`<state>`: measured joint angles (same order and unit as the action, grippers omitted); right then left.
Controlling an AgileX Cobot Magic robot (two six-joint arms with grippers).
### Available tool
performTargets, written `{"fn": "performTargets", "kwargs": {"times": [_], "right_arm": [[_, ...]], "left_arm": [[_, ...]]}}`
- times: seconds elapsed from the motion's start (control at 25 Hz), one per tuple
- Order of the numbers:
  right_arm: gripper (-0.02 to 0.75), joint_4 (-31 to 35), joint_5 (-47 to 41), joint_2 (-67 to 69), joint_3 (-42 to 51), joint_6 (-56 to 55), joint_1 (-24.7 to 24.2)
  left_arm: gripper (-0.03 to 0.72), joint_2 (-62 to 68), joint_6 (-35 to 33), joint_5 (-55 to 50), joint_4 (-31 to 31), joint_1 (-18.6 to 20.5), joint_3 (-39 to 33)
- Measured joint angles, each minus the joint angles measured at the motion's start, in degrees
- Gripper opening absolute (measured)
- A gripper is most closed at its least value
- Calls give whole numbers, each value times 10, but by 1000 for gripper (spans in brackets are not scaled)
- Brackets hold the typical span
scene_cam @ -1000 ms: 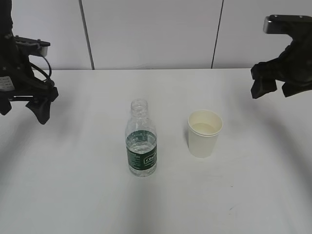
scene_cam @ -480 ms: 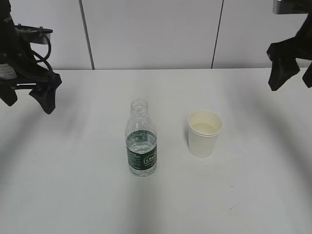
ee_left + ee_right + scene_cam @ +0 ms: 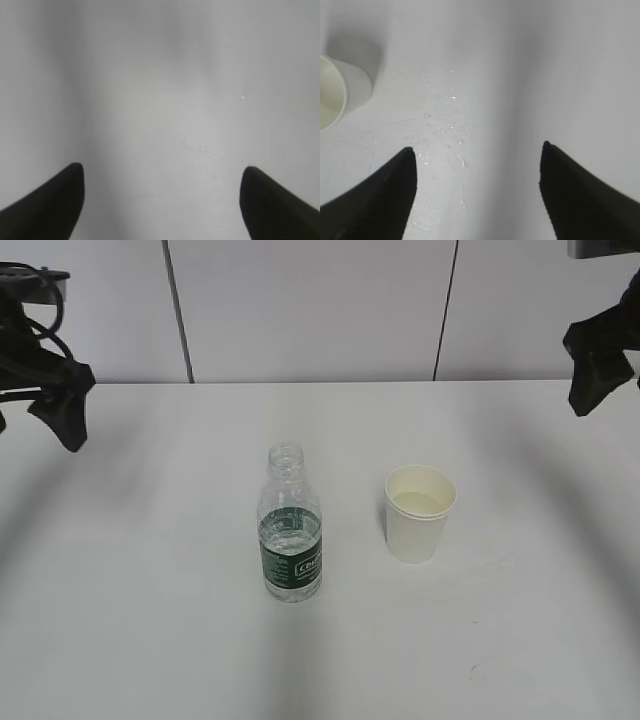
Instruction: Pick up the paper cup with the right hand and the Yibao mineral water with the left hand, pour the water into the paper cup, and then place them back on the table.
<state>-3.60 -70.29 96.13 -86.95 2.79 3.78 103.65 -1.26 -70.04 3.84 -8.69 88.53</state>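
Observation:
The Yibao mineral water bottle, clear with a dark green label and no cap, stands upright mid-table, about half full. The white paper cup stands upright to its right, apart from it; it also shows at the left edge of the right wrist view. My left gripper hangs open and empty above the table's far left; its wrist view shows only bare table. My right gripper is open and empty, high at the far right, partly out of frame; it also shows in its wrist view.
The white table reaches back to a grey panelled wall. Small water drops lie on the table to the right of the cup.
Both grippers have moved up and outward, away from the bottle and cup: the left to the left, the right to the right edge. The bottle and cup have not moved.

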Motion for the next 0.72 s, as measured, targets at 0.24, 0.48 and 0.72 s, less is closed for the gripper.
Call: {"fn": "performTargets", "kwargs": {"times": [0.24, 0.48, 0.72], "right_arm": [[594, 1, 0, 0, 1, 1, -10], [594, 41, 0, -3, 4, 1, -18], [594, 43, 0, -62, 54, 1, -18]], "left_arm": [[575, -32, -3, -2, -14, 57, 0], [575, -63, -4, -2, -21, 66, -18], [575, -108, -4, -3, -23, 66, -121]]}}
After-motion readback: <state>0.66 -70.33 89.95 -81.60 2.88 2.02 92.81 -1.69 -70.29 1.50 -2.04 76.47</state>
